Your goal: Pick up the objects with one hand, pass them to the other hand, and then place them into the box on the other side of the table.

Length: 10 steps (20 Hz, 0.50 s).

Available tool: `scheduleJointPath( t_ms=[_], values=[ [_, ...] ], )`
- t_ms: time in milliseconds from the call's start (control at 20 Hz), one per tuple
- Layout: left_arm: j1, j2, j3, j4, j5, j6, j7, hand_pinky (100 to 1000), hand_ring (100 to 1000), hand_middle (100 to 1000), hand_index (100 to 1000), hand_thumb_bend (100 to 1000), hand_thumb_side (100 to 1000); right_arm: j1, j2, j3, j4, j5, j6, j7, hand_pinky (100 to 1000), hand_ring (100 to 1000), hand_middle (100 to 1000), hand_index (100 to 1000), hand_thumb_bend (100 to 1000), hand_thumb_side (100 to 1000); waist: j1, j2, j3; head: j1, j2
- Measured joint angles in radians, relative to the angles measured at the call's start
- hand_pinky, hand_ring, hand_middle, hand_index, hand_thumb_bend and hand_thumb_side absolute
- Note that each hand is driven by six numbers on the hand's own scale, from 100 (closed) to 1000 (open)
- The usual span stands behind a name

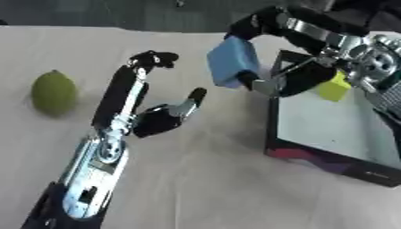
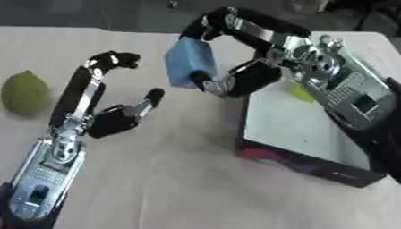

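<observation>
The left eye view shows a yellow block [image 1: 335, 87] lying inside the box [image 1: 329, 129] near its far corner, plainly seen beside the right arm; in the right eye view the arm covers most of that block and only a yellow sliver shows, while the silver plating of the right forearm is laid out more fully there. The right hand [image 2: 227, 53] hangs over the desk [image 2: 172, 179] just beside the box's left wall, its fingers arching over the top of a blue block [image 2: 190, 62] and its thumb coming up from below, so the block is pinched between them and held clear of the cloth. The left hand [image 1: 153, 100] rises from the lower left with its fingers close together and clearly bent, the thumb standing apart; it holds nothing and is near the blue block without touching it. A green, lemon-shaped fruit [image 1: 54, 93] rests on the desk at the far left, well apart from both hands.
</observation>
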Motion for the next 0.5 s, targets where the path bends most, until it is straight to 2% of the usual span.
scheduleJointPath(
  t_ms=[250, 500],
  values=[
    [0.015, 0.02, 0.014, 0.0, 0.002, 0.01, 0.013, 849, 755, 642, 794, 467, 583, 0.074, -0.032, -0.048, 0.0, -0.022, 0.016, -0.051, 875, 932, 520, 624, 100, 145, 0.01, -0.012, -0.02, 0.0, 0.007],
    [0.025, 0.037, 0.026, 0.0, 0.007, 0.02, 0.025, 848, 753, 637, 788, 456, 587, 0.157, -0.047, -0.101, 0.013, -0.045, 0.03, -0.101, 882, 946, 536, 638, 100, 172, 0.015, -0.012, -0.031, -0.003, 0.007]
  ],
)
